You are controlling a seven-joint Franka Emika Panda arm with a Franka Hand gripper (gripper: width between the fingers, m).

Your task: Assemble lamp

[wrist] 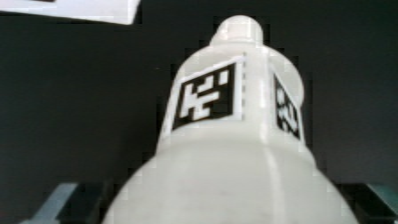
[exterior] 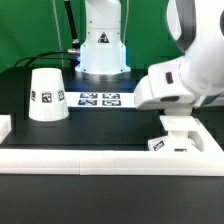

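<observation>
Fingers (wrist: 64, 203) of the hand (exterior: 172, 128) are standing on either side of the bulb (wrist: 222, 150), one at each flank of its wide end. Whether they are pressing on the plastic or only flanking it I cannot tell, since the contact spots are falling at the very edge of the wrist view. The bulb is lying on the black table (wrist: 71, 110) directly under the hand. Its broad body is sitting nearest the fingers and narrowing through a sloped shoulder to a slim round neck that is pointing away from the hand. Its surface is looking smooth, matte and all white, with flattened faces. A black-and-white square tag (wrist: 210, 95) is sitting on the upper face, and a second one is showing partly on the neighbouring face.

A low white rail (exterior: 90, 158), blocky and square-edged, is bordering the table in front of the hand in the exterior view. The bulb is lying inside it, well back from its inner face. The shade (exterior: 46, 95), a smooth white truncated cone, is standing upright with its narrow end up, well apart from the hand toward the exterior view's left, and is carrying a tag midway up its wall. Between the shade and the hand, slightly farther back, the marker board (exterior: 100, 98) is lying flat on the table.
</observation>
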